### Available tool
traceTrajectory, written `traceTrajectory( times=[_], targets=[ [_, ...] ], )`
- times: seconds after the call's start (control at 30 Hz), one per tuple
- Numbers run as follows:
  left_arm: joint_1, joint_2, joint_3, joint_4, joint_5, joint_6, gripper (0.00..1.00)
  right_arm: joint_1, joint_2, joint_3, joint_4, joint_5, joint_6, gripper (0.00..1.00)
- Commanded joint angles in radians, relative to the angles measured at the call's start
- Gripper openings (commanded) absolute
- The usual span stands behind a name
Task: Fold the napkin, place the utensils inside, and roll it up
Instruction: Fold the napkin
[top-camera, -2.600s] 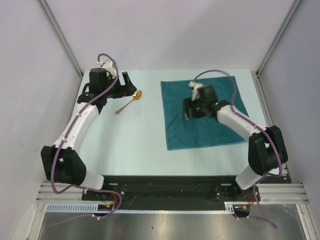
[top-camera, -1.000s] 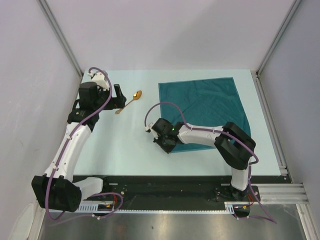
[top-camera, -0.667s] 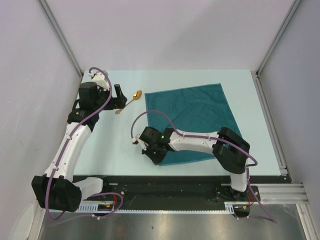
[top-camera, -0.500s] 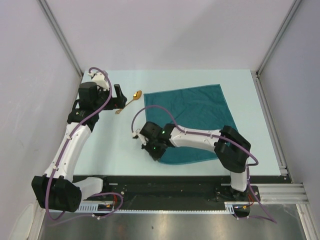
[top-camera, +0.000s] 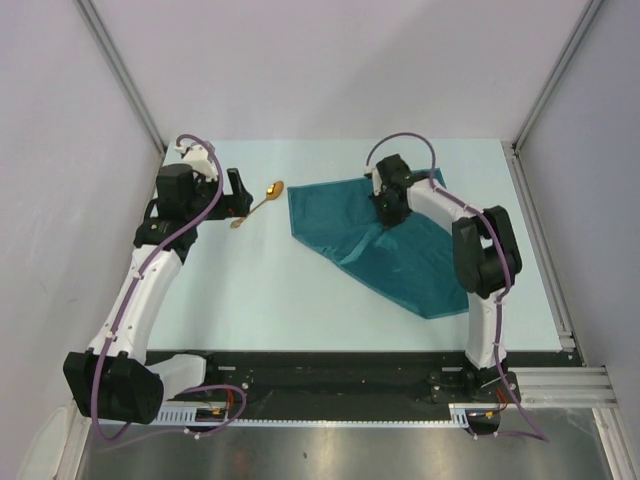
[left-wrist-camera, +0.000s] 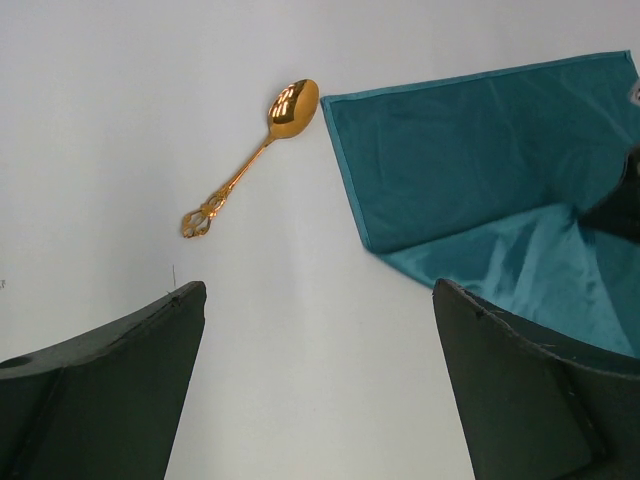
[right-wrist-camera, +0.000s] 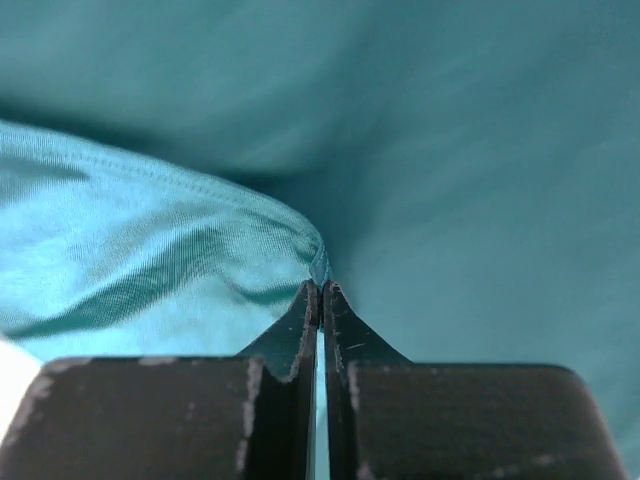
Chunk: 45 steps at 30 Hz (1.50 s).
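The left jaws gape wide over the pale worktop (top-camera: 250, 290), just short of 1 gold spoon (top-camera: 262, 201) lying flat. Right of it, mid-worktop, the teal, matte napkin (top-camera: 410, 270) lies partly folded over, its paler underside showing. The right jaws are clamped on 1 corner, now carried from the near-left edge to the far side; the spoon is unmoved.

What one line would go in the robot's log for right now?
step: fold napkin | right tool: shut on napkin corner, over the cloth | left tool: open, holding nothing | spoon: on table beside napkin
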Motion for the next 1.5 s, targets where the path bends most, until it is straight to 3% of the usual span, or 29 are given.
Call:
traceTrajectory(
  times=[0.0,0.17,0.4,0.6,1.47],
  targets=[
    [0.011,-0.005,0.004,0.016,-0.005,0.014,1.00,-0.087,0.102,0.148,0.026,0.045,-0.063,0.00],
    [0.011,0.007,0.004,0.016,-0.007,0.014,1.00,-0.170,0.230,0.340,0.017,0.118,-0.089,0.00],
    [0.011,0.016,0.004,0.015,-0.007,0.015,1.00,-0.224,0.344,0.486,0.026,0.221,-0.116,0.00],
    [0.011,0.024,0.003,0.016,-0.007,0.015,1.00,-0.238,0.384,0.523,0.091,0.342,-0.130,0.00],
    [0.013,0.055,0.004,0.012,-0.019,0.021,1.00,-0.258,0.544,0.691,0.218,0.536,-0.210,0.00]
  ],
)
